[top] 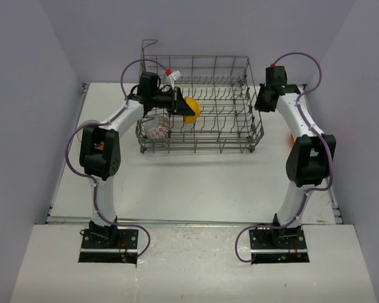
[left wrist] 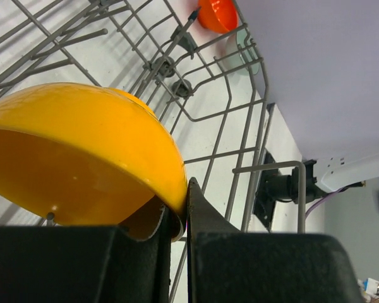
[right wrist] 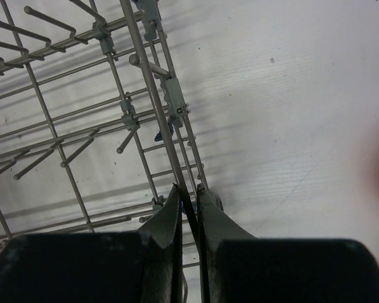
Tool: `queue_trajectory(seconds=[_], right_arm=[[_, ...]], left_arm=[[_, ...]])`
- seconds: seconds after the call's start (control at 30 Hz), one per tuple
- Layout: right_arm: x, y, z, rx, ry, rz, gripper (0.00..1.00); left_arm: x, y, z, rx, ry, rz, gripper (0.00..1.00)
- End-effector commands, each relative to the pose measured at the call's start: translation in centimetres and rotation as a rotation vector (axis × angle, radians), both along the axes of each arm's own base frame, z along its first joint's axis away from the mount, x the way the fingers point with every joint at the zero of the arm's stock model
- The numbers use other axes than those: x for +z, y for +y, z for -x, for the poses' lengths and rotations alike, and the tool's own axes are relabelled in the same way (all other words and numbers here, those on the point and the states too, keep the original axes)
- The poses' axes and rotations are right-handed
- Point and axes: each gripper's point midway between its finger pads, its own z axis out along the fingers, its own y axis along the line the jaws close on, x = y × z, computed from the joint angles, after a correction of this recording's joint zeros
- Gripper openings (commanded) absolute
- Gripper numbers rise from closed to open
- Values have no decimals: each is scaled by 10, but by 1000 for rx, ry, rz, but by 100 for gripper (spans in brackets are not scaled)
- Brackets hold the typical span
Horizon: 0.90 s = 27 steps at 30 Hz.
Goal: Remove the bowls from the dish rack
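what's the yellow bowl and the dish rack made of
The yellow bowl: probably plastic, possibly glazed ceramic; smooth, evenly coloured, with a soft sheen. The dish rack: seemingly metal wire with a dull grey coating; thin, straight, rigid rods.

The dish rack (top: 221, 120) stands on the bench (top: 196, 183), toward 12 o'clock. Inside it, near its middle, a bowl (top: 192, 108) is in the left claw (left wrist: 184, 189). The second bowl (top: 157, 128) lies at 8 o'clock. The right claw (right wrist: 188, 192) pinches the rack's wire at 3 o'clock.
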Motion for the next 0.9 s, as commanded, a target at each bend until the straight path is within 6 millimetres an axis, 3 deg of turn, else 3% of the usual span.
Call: queue_trajectory(seconds=[0.0, 0.5, 0.87], right_arm=[[-59, 8, 68, -60, 347, -5, 0], [-58, 9, 68, -61, 344, -3, 0], [-56, 9, 68, -69, 342, -6, 0]], left_arm=[[-7, 24, -13, 93, -8, -120, 0], [-60, 48, -16, 238, 209, -284, 0], [-57, 42, -13, 258, 333, -203, 0]])
